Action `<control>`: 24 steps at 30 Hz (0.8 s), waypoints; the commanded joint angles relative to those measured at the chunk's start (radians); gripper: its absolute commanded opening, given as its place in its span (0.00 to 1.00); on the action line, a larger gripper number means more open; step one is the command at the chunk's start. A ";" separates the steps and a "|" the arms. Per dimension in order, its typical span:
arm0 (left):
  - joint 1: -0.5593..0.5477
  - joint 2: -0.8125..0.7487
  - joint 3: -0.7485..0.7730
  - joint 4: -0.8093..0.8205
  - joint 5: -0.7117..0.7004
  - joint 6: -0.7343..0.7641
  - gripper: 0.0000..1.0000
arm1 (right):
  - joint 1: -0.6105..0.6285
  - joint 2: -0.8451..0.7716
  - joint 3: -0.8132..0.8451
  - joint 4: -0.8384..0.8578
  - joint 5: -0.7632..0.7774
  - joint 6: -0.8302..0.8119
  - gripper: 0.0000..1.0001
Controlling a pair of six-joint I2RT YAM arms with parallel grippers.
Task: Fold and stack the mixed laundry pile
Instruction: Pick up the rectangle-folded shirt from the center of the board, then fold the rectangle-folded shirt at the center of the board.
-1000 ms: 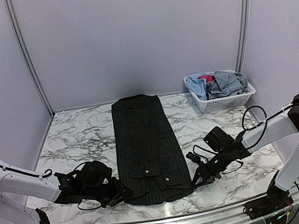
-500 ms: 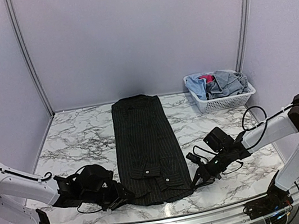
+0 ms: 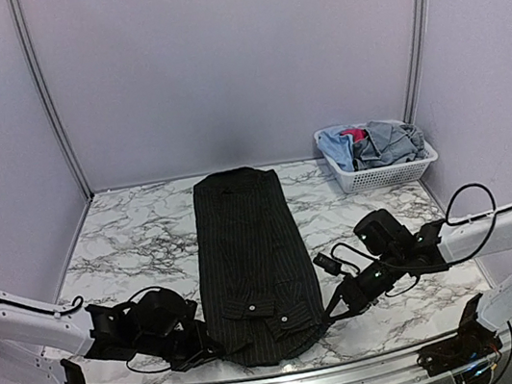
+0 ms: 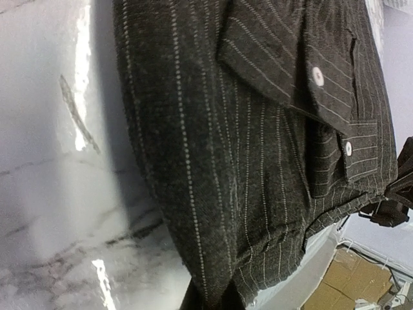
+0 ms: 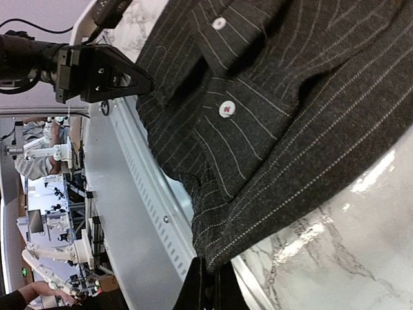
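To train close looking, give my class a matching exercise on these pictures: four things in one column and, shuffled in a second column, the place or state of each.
Column one
1. black pinstriped button shirt
2. white plastic lattice basket
3. bright pink-red garment
4. left claw

Column two
A. lying inside the basket
B. shut on the shirt's near left corner
C. spread flat down the middle of the marble table
D. standing at the table's far right corner

Pairs: 1-C, 2-D, 3-A, 4-B
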 commanded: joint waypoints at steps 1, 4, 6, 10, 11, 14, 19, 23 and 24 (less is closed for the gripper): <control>-0.014 -0.109 0.032 -0.095 0.006 0.024 0.00 | 0.016 -0.093 0.005 -0.032 -0.022 0.039 0.00; 0.014 -0.146 0.072 -0.149 -0.003 0.067 0.00 | 0.008 -0.093 0.058 -0.044 0.001 0.032 0.00; 0.055 -0.153 0.093 -0.158 0.014 0.087 0.00 | -0.004 -0.070 0.095 -0.037 0.006 0.024 0.00; 0.168 -0.135 0.163 -0.187 0.052 0.166 0.00 | -0.052 -0.014 0.167 -0.030 0.013 -0.003 0.00; 0.204 -0.123 0.183 -0.189 0.070 0.187 0.00 | -0.068 -0.001 0.184 -0.028 0.015 -0.009 0.00; 0.297 -0.078 0.240 -0.186 0.120 0.239 0.00 | -0.127 0.045 0.241 -0.015 0.012 -0.022 0.00; 0.424 0.054 0.364 -0.193 0.203 0.331 0.00 | -0.181 0.167 0.375 -0.024 0.010 -0.065 0.00; 0.516 0.159 0.463 -0.196 0.252 0.381 0.00 | -0.229 0.275 0.493 -0.018 0.017 -0.082 0.00; 0.539 0.184 0.497 -0.197 0.267 0.391 0.00 | -0.242 0.303 0.523 -0.018 0.020 -0.087 0.00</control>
